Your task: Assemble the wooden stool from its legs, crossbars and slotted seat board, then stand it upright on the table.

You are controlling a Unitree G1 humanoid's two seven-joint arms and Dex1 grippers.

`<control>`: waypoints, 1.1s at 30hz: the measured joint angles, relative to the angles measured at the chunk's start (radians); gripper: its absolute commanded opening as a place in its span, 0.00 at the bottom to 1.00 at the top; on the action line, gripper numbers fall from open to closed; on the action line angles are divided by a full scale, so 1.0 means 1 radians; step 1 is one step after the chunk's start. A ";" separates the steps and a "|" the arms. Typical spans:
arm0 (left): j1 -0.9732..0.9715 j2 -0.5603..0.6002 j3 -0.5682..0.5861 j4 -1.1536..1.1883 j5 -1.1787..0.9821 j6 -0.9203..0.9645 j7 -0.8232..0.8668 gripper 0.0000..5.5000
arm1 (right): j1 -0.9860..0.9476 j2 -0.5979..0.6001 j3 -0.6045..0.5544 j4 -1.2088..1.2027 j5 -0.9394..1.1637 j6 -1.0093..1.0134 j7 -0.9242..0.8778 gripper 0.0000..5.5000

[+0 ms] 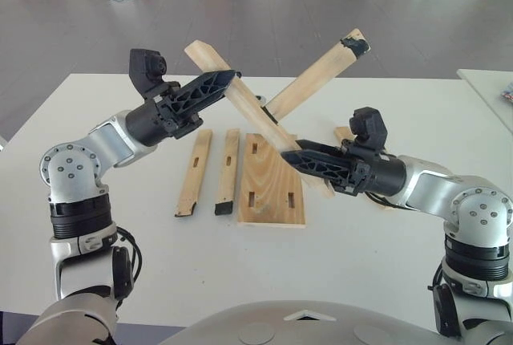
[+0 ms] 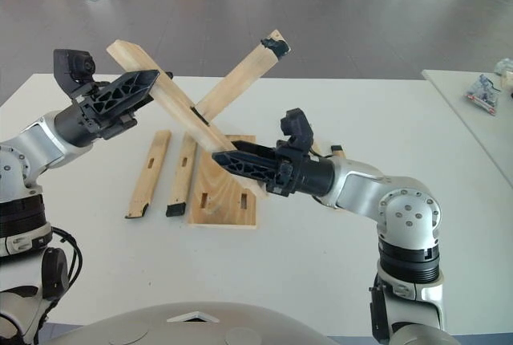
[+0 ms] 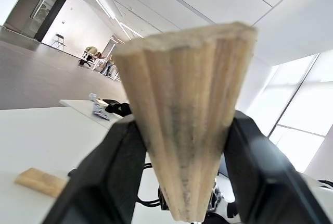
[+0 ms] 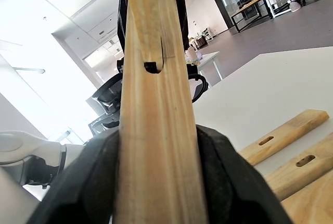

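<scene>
Two wooden pieces form a T above the table. My left gripper [image 1: 231, 79] is shut on the upper end of one piece [image 1: 210, 60], which slopes down to the right. My right gripper [image 1: 290, 152] is shut on that same piece lower down, just above the slotted seat board [image 1: 272, 192]. The second piece joins it in the middle and rises to the right, ending in a black tip. Two slotted legs lie flat left of the board. The wrist views show the piece [image 3: 187, 120] [image 4: 156, 130] between dark fingers [image 3: 104, 177] [image 4: 88, 182].
A short wood piece [image 1: 343, 132] lies on the white table [image 1: 120, 241] behind my right gripper. A second table [image 1: 489, 88] stands at the far right with small items [image 2: 485, 88] on it. Open floor and office furniture lie beyond.
</scene>
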 measured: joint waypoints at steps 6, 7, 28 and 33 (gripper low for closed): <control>-0.018 0.053 0.035 0.104 0.237 -0.161 -0.022 0.38 | 0.048 -0.029 -0.002 0.074 -0.149 -0.064 -0.020 0.61; -0.017 0.073 0.038 0.106 0.261 -0.165 -0.050 0.38 | 0.061 -0.043 -0.010 0.084 -0.169 -0.072 -0.002 0.61; 0.315 0.170 -0.097 -0.154 0.684 -0.675 -0.714 0.38 | 0.119 -0.117 -0.103 0.202 -0.436 -0.174 0.120 0.61; 0.341 0.167 -0.128 -0.137 0.752 -0.786 -0.752 0.38 | 0.119 -0.116 -0.104 0.202 -0.438 -0.174 0.129 0.61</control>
